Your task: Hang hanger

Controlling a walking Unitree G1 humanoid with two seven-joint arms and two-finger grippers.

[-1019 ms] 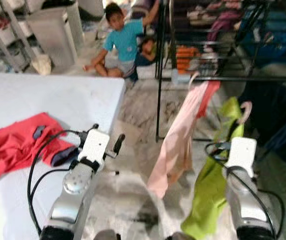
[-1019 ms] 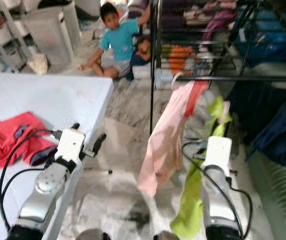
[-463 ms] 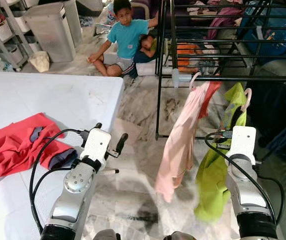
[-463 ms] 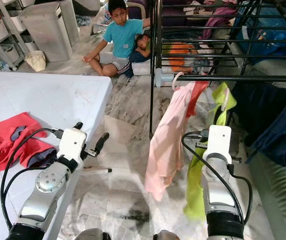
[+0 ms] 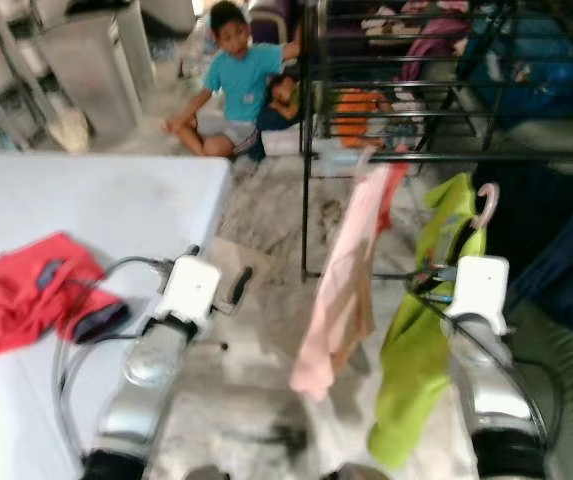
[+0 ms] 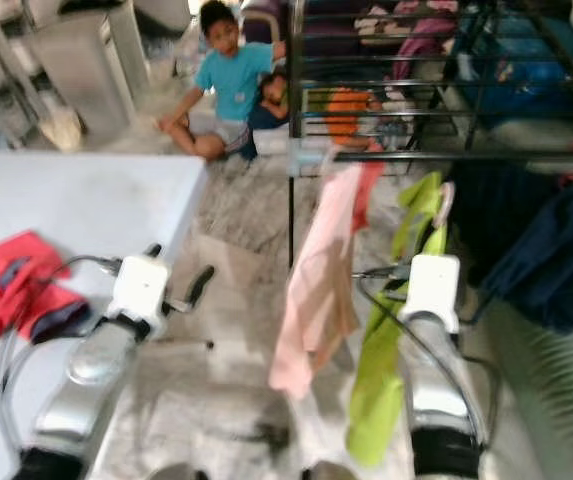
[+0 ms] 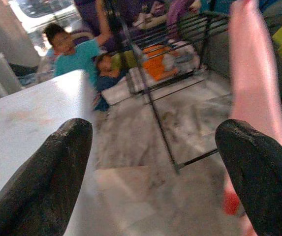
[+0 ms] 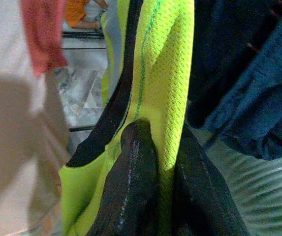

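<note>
Right end effector (image 8: 155, 162) clenched on the lime-green shirt (image 5: 421, 340), which sits on a pink hanger (image 5: 486, 205) held up just below the black rack rail (image 5: 486, 157), beside the hung pink garment (image 5: 344, 290). Left end effector (image 7: 155, 162) spread wide, idle off the bench (image 5: 96, 200) edge; red cloth (image 5: 26, 295) on bench.

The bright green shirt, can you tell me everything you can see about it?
The green shirt is lime-yellow mesh fabric with a dark trim strip. It hangs long and limp on a pale pink hanger, below the black rack rail, beside a pink garment. The right gripper is shut on its fabric, holding it up over the marbled floor.
</note>
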